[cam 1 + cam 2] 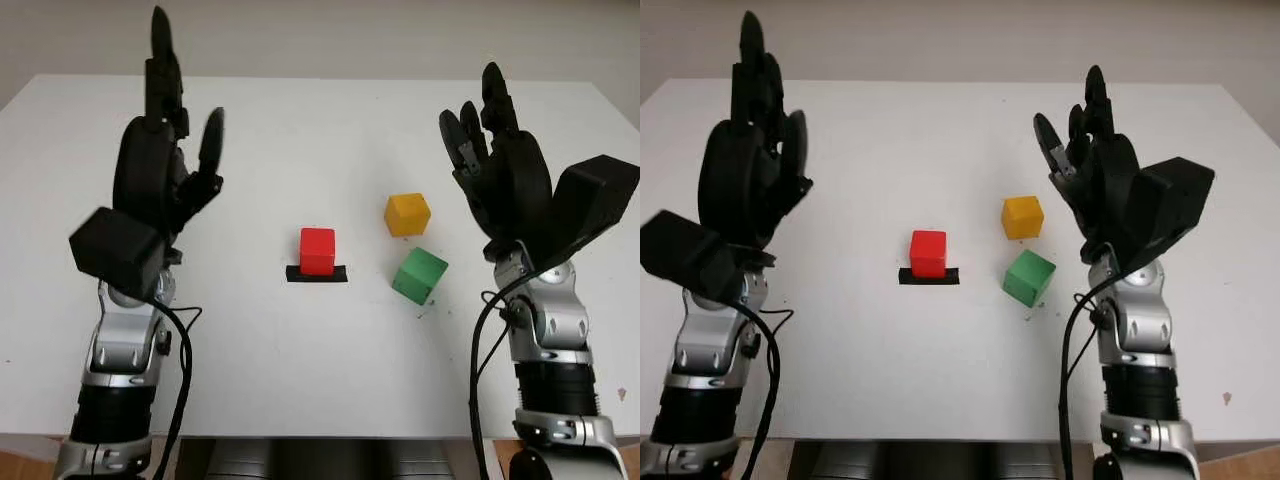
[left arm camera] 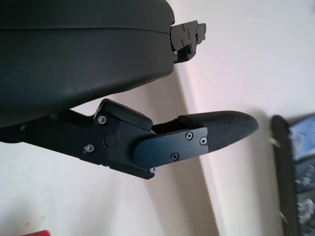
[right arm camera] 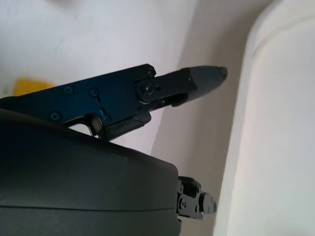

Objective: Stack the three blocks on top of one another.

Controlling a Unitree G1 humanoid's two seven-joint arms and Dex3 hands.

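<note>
Blocks: three observed, all separate on the white desk [image 1: 300, 380], none stacked.
Red block [image 1: 317, 250]: stood upright on a short black strip [image 1: 316, 274], roughly midway between the two robot hands, nearer the robot than their fingertips. A sliver of red also appeared at the edge of the left wrist view [image 2: 35, 233].
Yellow block [image 1: 407, 214]: stood just inboard of the right robot hand, level with its palm, apart from the red block. A yellow patch was visible beyond the fingers in the right wrist view [image 3: 30, 86].
Green block [image 1: 420, 275]: sat turned at an angle, near the yellow block on its robot-facing side but not touching it, inboard of the right wrist.
Left robot hand [image 1: 165, 170]: raised above the desk on the left side, fingers pointing up and away from the robot, released, grasping nothing. It was well apart from all three blocks.
Right robot hand [image 1: 500, 165]: raised above the desk on the right side, fingers pointing up, released, grasping nothing. It was near the yellow and green blocks, with no contact.
Black strip: lay flat under the red block, showing on both sides of it.
Desk: small dark specks noted near the green block.
</note>
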